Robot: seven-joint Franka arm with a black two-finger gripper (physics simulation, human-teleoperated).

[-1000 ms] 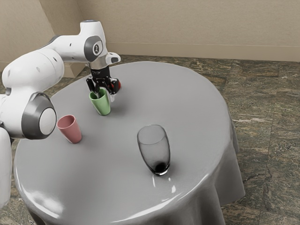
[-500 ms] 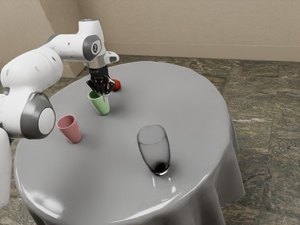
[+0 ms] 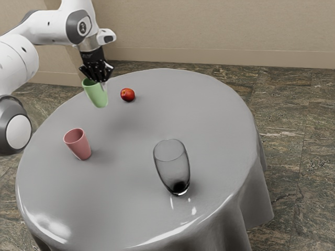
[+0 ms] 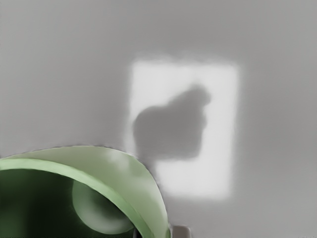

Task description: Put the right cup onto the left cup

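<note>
Exterior view: the black two-finger gripper (image 3: pixel 100 82) is closed on the rim of the tapered green cup (image 3: pixel 98 97), raised above the round grey-clothed counter (image 3: pixel 131 198) toward eleven o'clock; the tapered pink cup (image 3: pixel 78 145) stands at nine.

Wrist view: the green cup's open mouth lies close under the hand.

Pink cup (image 3: pixel 80 148), red fruit (image 3: pixel 127 95) and clear glass (image 3: pixel 173 167) obstruct, but wide passages run between them.
</note>
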